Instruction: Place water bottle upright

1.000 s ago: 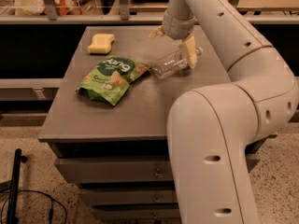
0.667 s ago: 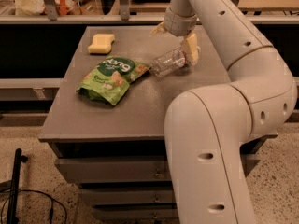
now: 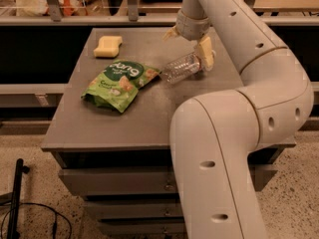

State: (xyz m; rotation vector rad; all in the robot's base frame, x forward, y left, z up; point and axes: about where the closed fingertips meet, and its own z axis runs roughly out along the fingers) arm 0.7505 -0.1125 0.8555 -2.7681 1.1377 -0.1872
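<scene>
Water bottle (image 3: 180, 68) flat on its side, just right of green snack bag (image 3: 118, 83). Gripper (image 3: 188, 44) over its far-right end, 2 fingers spread, clamping nothing. Danger: glancing contact rolling that round body away, or an off-centre pinch toppling it.

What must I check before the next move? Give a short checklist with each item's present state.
1. The water bottle upright: not ok, it lies on its side on the table.
2. The tool near the bottle: ok, above its far end.
3. Tool fingers open: ok, spread wide.
4. Bottle gripped: not ok, the fingers do not clamp it.
5. Green bag clear of the bottle: cannot tell, its corner is close.
</scene>
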